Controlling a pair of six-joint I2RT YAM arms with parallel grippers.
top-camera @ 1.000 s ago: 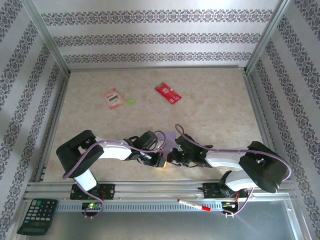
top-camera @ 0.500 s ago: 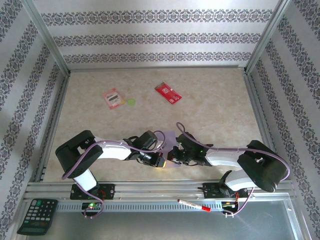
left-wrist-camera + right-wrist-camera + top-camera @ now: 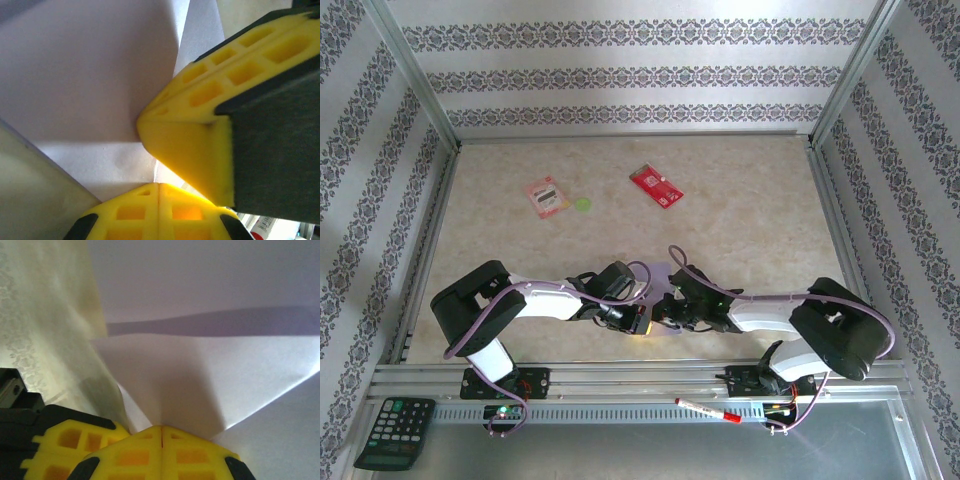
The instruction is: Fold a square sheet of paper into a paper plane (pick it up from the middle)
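**Mia:** What is the biggest thing?

**Ben:** The table (image 3: 760, 230). It is pale and lies under the square sheet of paper (image 3: 658, 272).

**Mia:** And the arms?

**Ben:** The left arm (image 3: 520, 300) comes at the sheet from its left side. The right arm (image 3: 790, 315) comes from its right side. They meet over the sheet.

**Mia:** What does the sheet look like?

**Ben:** It is light purple and folded. Up close, one flap stands up from the rest, and the folds run down to a point.

**Mia:** What are the grippers doing?

**Ben:** The left gripper (image 3: 642, 322) has its yellow fingers (image 3: 125, 215) pressed tight together, with the tips on the sheet. The right gripper (image 3: 665, 316) is pressed tight too. Its fingers (image 3: 195, 455) sit where a folded point of the sheet ends. The two grippers are just beside each other. I cannot tell if any paper is nipped between the fingers.

**Mia:** Any smaller things?

**Ben:** A black calculator (image 3: 395, 432) lies well apart from the sheet, nearer and to the left. A red card (image 3: 656, 187) lies well behind the sheet. A pink packet (image 3: 545, 197) lies behind the sheet and to the left. A marker (image 3: 708, 411) lies nearer than the sheet and a bit right. A green disc (image 3: 583, 205) lies behind the sheet, to the left.
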